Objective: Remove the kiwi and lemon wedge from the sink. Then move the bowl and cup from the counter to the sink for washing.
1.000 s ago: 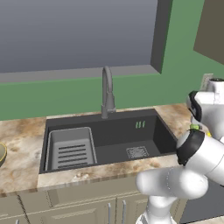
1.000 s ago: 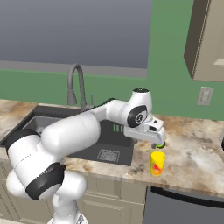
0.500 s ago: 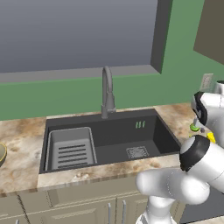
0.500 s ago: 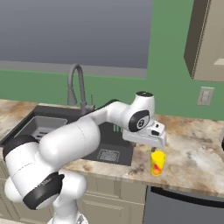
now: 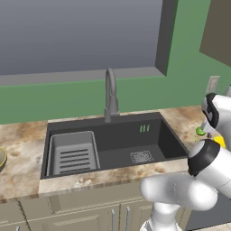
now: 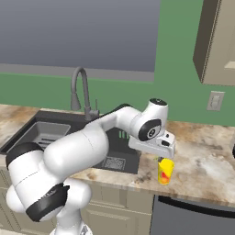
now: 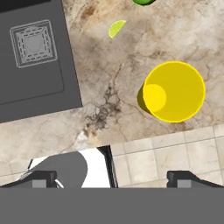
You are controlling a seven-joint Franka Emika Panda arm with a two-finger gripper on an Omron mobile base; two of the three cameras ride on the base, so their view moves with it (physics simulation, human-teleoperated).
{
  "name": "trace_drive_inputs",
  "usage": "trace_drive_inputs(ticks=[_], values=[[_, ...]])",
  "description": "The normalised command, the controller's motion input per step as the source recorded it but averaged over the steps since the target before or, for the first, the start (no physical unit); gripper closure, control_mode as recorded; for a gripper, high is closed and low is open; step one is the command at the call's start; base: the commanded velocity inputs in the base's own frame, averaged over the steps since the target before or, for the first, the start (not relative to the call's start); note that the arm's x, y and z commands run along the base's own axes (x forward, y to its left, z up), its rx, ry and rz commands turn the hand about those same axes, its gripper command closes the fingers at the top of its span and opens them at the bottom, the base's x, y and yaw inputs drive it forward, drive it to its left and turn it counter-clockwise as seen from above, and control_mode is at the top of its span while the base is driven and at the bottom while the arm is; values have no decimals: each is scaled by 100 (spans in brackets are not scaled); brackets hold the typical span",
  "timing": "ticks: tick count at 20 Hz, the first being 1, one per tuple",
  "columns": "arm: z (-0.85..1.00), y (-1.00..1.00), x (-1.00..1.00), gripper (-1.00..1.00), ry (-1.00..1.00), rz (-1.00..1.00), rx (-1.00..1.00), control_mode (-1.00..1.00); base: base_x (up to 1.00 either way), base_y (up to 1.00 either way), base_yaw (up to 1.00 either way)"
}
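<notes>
Hand view looks straight down into the cup (image 7: 174, 91), and I see only its yellow bottom inside. It stands on the counter (image 7: 109, 65) right of the sink (image 7: 35, 57), close to the front edge, with floor tiles below it in that view. The lemon wedge (image 7: 116, 28) lies on the stone beyond the cup, apart from it, and the kiwi (image 7: 142, 1) sits a little farther on, cut by the top edge.

The sink basin holds its ribbed rack (image 5: 73, 152) at the left and the square drain (image 5: 141, 157) toward the right; I see no fruit in it. The bowl (image 5: 2, 159) shows as a sliver at the left edge of the left base view, on the counter well away from the sink; what it holds I cannot tell.

My gripper (image 6: 158, 150) hangs just above the cup in the right base view, seemingly not touching it. My two tips (image 7: 179, 178) sit wide apart at the bottom of the hand view, with nothing between them.

Compared with a second ago, my hand has come off the kiwi's spot farther back and swung toward the counter's front, over the cup. The cup, fruit and bowl lie where they were.
</notes>
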Motion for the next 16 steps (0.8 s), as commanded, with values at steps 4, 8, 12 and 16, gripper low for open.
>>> trace_drive_inputs(ticks=[4,8,12,16], values=[[-5,2,0,-100,0,2,6,-100,0,0,0],[-6,0,-1,-100,0,1,4,-100,0,0,0],[-11,0,0,-100,-3,1,1,-100,0,0,0],[-13,0,0,-100,-6,0,0,-100,0,0,0]])
